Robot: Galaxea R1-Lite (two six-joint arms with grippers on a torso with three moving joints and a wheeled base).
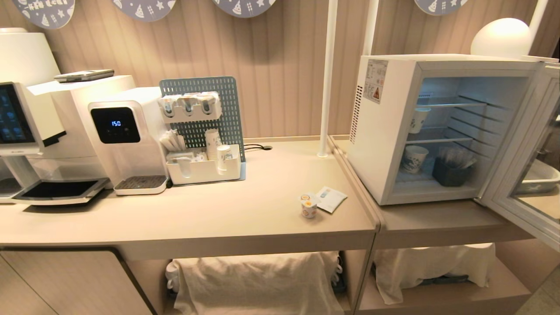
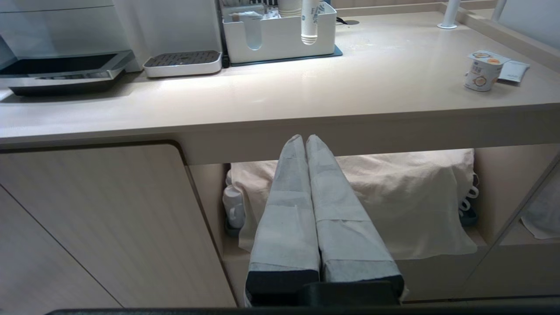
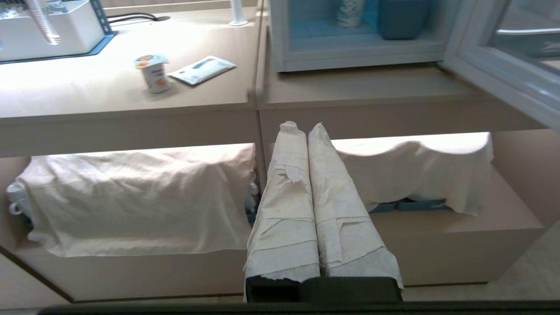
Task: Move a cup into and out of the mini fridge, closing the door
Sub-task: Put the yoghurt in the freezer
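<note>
The small white cup (image 1: 309, 207) with an orange label and foil lid stands near the counter's front right corner; it also shows as the cup (image 2: 482, 72) and the cup (image 3: 153, 72) in the wrist views. The white mini fridge (image 1: 385, 131) stands to its right, its glass door (image 1: 525, 175) swung wide open to the right. Neither arm appears in the head view. My left gripper (image 2: 305, 138) is shut and empty, parked below the counter's front edge. The right gripper (image 3: 302, 127) is likewise shut and empty, in front of the lower shelves.
A flat white packet (image 1: 330, 199) lies just behind the cup. Paper cups (image 1: 414, 158) and a dark bin (image 1: 450, 173) sit inside the fridge. A drinks machine (image 1: 124, 135) and a white organiser (image 1: 203, 168) stand at the back left. Cloth-covered items (image 1: 258, 280) fill the lower shelf.
</note>
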